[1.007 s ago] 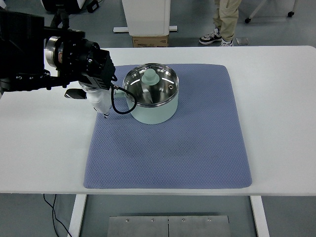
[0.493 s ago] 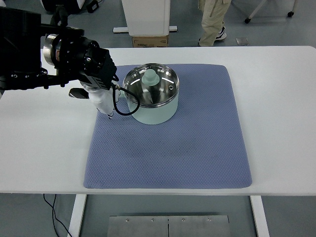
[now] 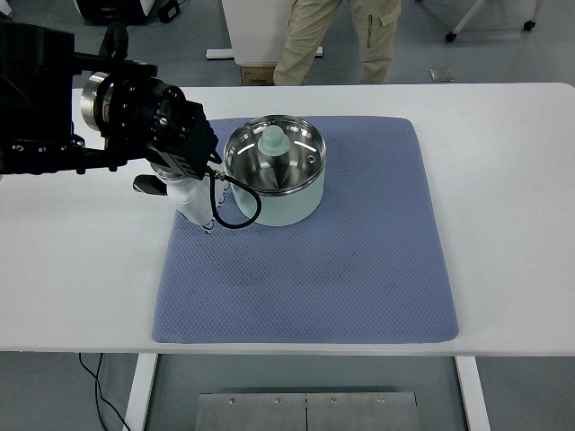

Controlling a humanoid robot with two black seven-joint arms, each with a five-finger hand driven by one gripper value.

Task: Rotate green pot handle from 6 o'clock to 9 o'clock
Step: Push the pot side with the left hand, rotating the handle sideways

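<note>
Left arm [image 3: 54, 117] is bulky and black, boxy housing at the left edge, then a round wrist joint with a silver metal ring [image 3: 92, 101] showing a small red mark. Black ribbed collar segments follow toward the hand. Left hand [image 3: 190, 193] has a white plastic shell with dark fingertip parts; a small black thumb-like piece [image 3: 147, 185] sticks out on its left side. A thin black cable [image 3: 235, 211] loops out from the wrist and curls back on the near right side.

Pale green pot [image 3: 286, 203], glass lid [image 3: 274, 154], on a blue-grey, seemingly dotted mat [image 3: 341, 260]; white table [image 3: 503, 197].
</note>
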